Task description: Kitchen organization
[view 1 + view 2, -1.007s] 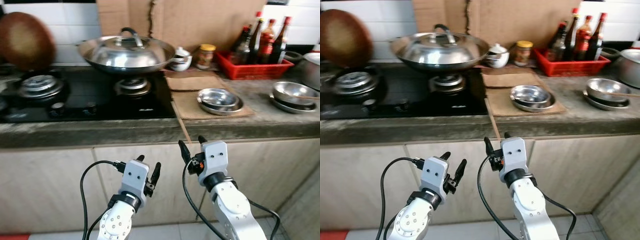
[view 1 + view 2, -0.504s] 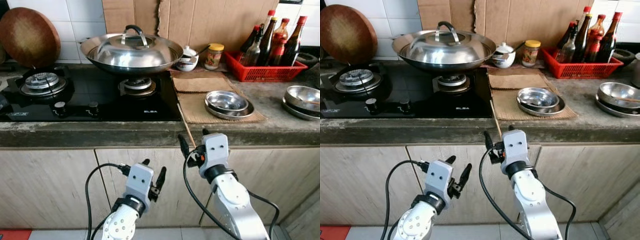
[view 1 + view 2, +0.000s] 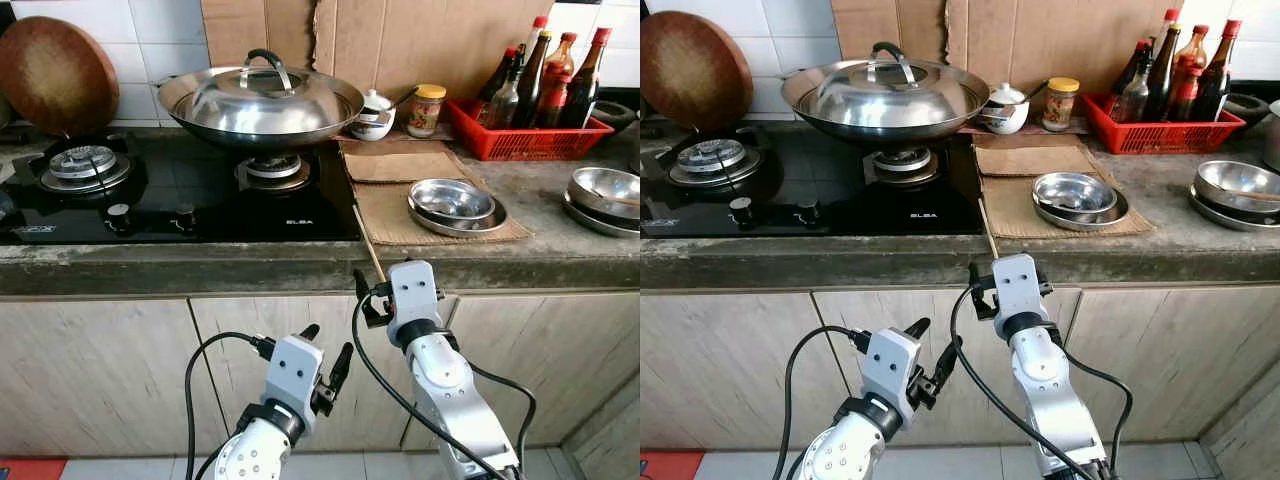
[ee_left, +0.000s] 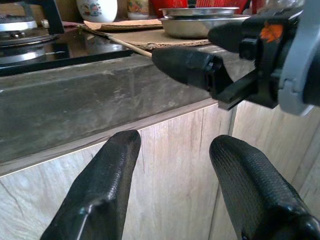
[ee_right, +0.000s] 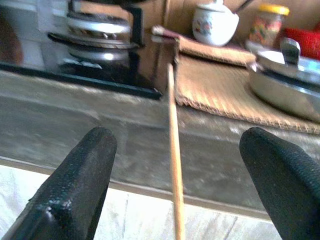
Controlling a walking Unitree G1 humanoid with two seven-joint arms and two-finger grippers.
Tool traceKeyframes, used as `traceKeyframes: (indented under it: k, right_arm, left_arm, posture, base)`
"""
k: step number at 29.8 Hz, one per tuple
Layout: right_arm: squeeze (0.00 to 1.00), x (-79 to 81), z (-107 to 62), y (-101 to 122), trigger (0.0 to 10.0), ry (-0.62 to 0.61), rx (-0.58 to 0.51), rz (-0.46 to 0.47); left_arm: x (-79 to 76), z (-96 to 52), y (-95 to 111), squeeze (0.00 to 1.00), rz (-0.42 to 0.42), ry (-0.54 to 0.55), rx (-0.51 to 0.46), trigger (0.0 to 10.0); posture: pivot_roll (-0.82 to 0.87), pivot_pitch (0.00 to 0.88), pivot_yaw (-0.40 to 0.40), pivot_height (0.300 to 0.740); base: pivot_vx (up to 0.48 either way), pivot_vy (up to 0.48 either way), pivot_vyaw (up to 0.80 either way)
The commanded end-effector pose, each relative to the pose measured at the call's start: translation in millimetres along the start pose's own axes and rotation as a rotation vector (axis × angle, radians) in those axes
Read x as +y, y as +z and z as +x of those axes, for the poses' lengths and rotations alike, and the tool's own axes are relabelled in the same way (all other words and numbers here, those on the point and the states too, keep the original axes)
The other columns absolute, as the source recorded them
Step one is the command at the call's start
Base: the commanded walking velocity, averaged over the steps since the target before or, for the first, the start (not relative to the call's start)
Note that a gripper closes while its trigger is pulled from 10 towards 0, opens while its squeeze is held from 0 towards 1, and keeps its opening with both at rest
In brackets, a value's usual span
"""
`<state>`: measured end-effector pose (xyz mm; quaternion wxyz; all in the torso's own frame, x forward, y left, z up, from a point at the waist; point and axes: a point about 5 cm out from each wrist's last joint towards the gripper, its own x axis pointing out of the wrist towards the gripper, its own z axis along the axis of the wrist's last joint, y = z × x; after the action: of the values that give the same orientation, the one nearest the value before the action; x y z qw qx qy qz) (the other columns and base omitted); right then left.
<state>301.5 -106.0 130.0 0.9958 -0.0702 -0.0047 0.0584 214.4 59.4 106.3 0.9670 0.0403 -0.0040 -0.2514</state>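
A thin wooden stick (image 3: 366,235) lies along the stove's right edge, and its near end juts out over the counter's front. My right gripper (image 3: 385,285) is at that front edge and open. In the right wrist view the stick (image 5: 171,110) runs down between the spread fingers (image 5: 82,180) without touching them. Lower and to the left, my left gripper (image 3: 328,342) is open and empty in front of the wooden cabinet door (image 4: 175,165). On the woven mat sit stacked steel bowls (image 3: 452,203).
A lidded wok (image 3: 262,100) sits on the black gas stove (image 3: 150,205). At the back stand a white pot (image 3: 375,113), a jar (image 3: 428,110) and a red basket of bottles (image 3: 525,135). More steel bowls (image 3: 605,195) are at the right. The stone counter edge (image 3: 200,265) overhangs the cabinets.
The head camera has swung and steadied. My right gripper has moved closer to the counter edge, around the stick's overhanging end. The left gripper has shifted slightly right.
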Motion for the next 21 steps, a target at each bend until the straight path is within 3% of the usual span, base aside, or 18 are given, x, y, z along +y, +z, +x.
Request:
traceKeyframes:
  k: [1,18,19,20,21]
  right_arm:
    - [0.0,-2.3,4.4,-2,10.0,-0.027,0.022,-0.008]
    - [0.0,-0.6,14.9,-10,10.0,-0.047,0.062,0.031]
    - [0.0,-0.1,15.2,-10,8.9,-0.044,0.062,0.032]
    - [0.0,0.0,15.4,-10,8.9,-0.041,0.061,0.032]
    - [0.0,0.0,15.5,-10,4.6,-0.041,0.062,0.032]
  left_arm:
    - [-0.6,-1.0,7,0.0,0.0,-0.009,-0.04,10.0]
    - [-4.0,-2.3,10,0.0,-0.01,-0.023,-0.06,10.0]
    - [-4.1,-2.7,9,0.0,-0.009,-0.023,-0.06,10.0]
    - [-4.3,-2.7,9,0.0,-0.009,-0.023,-0.06,10.0]
    - [-4.4,-2.7,9,0.0,-0.009,-0.023,-0.06,10.0]
  posture:
    - [0.03,0.0,-0.056,0.74]
    - [0.03,0.0,-0.063,0.74]
    - [0.03,0.0,-0.06,0.74]
    - [0.03,0.0,-0.062,0.74]
    - [0.03,0.0,-0.062,0.74]
  base:
    - [0.0,0.0,0.0]
    - [0.0,0.0,0.0]
    - [0.0,0.0,0.0]
    - [0.0,0.0,0.0]
    - [0.0,0.0,0.0]
